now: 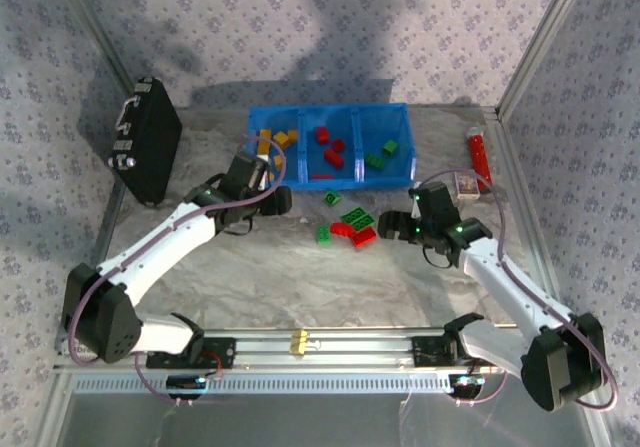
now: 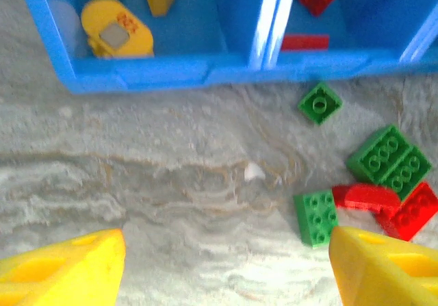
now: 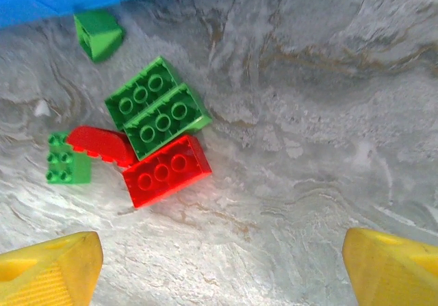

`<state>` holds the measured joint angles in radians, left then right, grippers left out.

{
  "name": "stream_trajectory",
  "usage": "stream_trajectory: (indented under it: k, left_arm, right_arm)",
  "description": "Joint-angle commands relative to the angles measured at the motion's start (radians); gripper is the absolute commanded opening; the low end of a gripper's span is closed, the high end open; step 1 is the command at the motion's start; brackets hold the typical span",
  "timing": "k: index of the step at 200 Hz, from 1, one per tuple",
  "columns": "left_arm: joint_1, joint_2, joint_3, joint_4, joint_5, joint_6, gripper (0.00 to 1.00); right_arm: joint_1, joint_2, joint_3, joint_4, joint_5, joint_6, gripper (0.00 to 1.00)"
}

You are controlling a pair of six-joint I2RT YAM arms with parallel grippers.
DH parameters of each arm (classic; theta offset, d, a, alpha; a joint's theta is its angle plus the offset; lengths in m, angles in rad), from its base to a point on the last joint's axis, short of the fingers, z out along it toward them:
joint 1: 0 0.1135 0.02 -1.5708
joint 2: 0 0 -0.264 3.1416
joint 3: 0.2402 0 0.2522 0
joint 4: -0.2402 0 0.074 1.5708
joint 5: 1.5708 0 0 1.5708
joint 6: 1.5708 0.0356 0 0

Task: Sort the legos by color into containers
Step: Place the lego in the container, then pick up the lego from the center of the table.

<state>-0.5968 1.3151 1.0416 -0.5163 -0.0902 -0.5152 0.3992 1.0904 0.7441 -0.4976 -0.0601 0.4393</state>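
Case (image 1: 147, 139) left of tray (image 1: 395, 179), tube (image 1: 479, 155) right

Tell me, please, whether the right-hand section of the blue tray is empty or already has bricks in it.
Not empty. The right-hand section of the blue tray holds two green bricks, lying on its floor in the top view.

Honestly, nothing here is actually readable. The closest thing is a bit of reddish print on the rounded yellow plastic piece (image 2: 116, 35) lying in the bright blue plastic tray (image 2: 137, 73), right by its grey square patch, but it's too blurry to make out. The small white box (image 1: 467, 185) on the bench (image 1: 300, 287) has a coloured marking on top, way too tiny to read.
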Motion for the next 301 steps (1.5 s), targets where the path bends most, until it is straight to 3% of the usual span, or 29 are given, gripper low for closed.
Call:
stream_trajectory:
  k: [1, 86, 191, 275, 301]
  left_arm:
    - [-0.018, -0.054, -0.061, 0.032, -0.02, -0.047, 0.78]
    - [-0.056, -0.243, -0.243, 0.021, -0.029, -0.112, 0.77]
    - [-0.056, -0.349, -0.323, -0.01, -0.038, -0.13, 0.77]
    - [-0.056, -0.36, -0.335, -0.009, -0.043, -0.131, 0.76]
    - [-0.056, -0.361, -0.335, -0.009, -0.043, -0.129, 0.76]
  right_arm:
    - [0.029, 0.049, 0.023, -0.018, 0.018, -0.041, 0.94]
    - [0.164, 0.365, 0.193, -0.023, 0.073, -0.198, 0.99]
    - [0.217, 0.645, 0.348, -0.065, 0.081, -0.283, 0.99]
    - [0.262, 0.711, 0.359, -0.089, 0.165, -0.239, 0.9]
    - [0.267, 0.715, 0.358, -0.093, 0.187, -0.227, 0.8]
